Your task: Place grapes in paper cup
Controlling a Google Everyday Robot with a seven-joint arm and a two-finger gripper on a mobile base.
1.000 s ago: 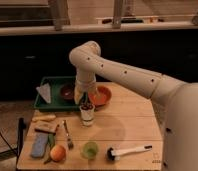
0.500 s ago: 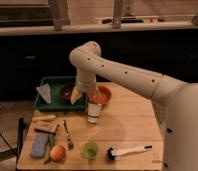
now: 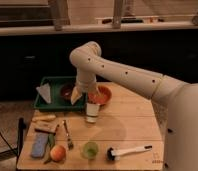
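Gripper [image 3: 85,98] hangs just above the paper cup [image 3: 92,115], jaws spread wide, nothing visibly held between them. Directly below the jaws, at the cup's mouth, only the white rim shows: most likely the grapes [image 3: 92,104] are down inside the cup, out of view; cannot tell how deep they have settled. Cup upright on the wooden table [image 3: 137,127]. Orange bowl [image 3: 106,94] just behind and to one side of the jaws, green tray [image 3: 54,106] close on the other side, so not much side room. Judgement: the drop looks made, and the step in hand is getting clear without upsetting it. Best to keep the jaws wide and rise straight up off the cup's axis before any sideways swing. A paper cup is light, so a fingertip brushing the lip could tip it. Green cup [image 3: 90,149] and brush [image 3: 127,151] lie well in front of the jaws, out of the way.
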